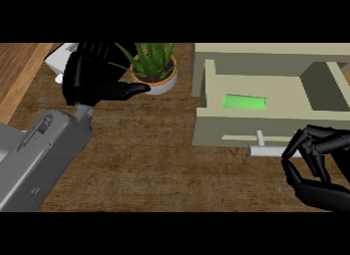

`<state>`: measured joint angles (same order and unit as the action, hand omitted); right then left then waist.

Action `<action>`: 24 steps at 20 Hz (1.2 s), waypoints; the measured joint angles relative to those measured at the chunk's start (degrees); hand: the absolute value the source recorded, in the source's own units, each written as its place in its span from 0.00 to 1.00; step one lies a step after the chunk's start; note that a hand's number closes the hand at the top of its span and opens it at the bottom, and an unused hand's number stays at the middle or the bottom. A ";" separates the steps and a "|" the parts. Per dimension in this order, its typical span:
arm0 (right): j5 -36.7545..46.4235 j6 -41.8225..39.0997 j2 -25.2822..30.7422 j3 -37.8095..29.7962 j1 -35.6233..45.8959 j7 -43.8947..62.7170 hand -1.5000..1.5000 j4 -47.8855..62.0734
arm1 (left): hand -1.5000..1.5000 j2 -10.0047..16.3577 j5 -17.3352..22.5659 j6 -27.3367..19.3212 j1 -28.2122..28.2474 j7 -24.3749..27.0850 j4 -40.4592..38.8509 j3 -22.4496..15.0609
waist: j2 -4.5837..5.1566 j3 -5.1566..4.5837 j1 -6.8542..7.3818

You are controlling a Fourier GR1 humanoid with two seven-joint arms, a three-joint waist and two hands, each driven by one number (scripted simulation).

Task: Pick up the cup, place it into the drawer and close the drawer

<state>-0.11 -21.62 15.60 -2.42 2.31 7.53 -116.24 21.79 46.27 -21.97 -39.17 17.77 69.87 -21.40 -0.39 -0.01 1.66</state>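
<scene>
At upper left, left hand point(92, 79) is open in front of the cup point(57, 61), perhaps upright.

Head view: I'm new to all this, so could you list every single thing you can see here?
counter: one, wood brown, under everything
mat: one, dark brown, middle
cup: one, white, top left, mostly hidden behind the left hand
potted plant: one, green leaves, pale pot, top centre
drawer: one, beige, open, right
green patch: one, on the drawer's floor
handle: one, pale, on the drawer's front
forearm: one, grey, lower left
left hand: black, at the cup
right hand: black, fingers curled, lower right, beside the handle
</scene>
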 measured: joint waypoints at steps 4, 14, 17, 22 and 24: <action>8.97 0.63 0.76 3.52 0.65 -4.22 1.00 3.05 | 0.00 3.66 0.85 2.19 7.35 -0.63 7.06 1.30 | 0.11 0.01 0.14; 32.44 6.55 3.25 13.39 5.11 -14.09 1.00 16.47 | 0.00 9.59 2.23 10.67 21.69 1.93 13.60 6.63 | 0.39 0.01 -0.24; 36.45 9.31 1.99 14.44 7.63 -16.51 0.00 23.64 | 0.00 10.26 2.45 13.91 25.56 2.66 14.69 8.52 | 0.43 0.01 -0.46; 42.41 13.64 -0.48 15.65 12.12 -18.93 0.00 36.14 | 0.00 10.34 1.74 16.41 29.42 2.83 16.06 10.95 | 0.48 0.02 -0.71; 44.13 14.92 -0.94 15.36 14.58 -20.40 0.00 41.72 | 0.00 10.12 1.58 17.86 30.26 2.93 15.61 12.03 | 0.51 0.02 -0.78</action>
<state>44.02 -6.70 14.66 12.95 16.89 -12.87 -74.53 31.91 47.85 -4.11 -8.91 20.69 85.49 -9.37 0.11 0.01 0.89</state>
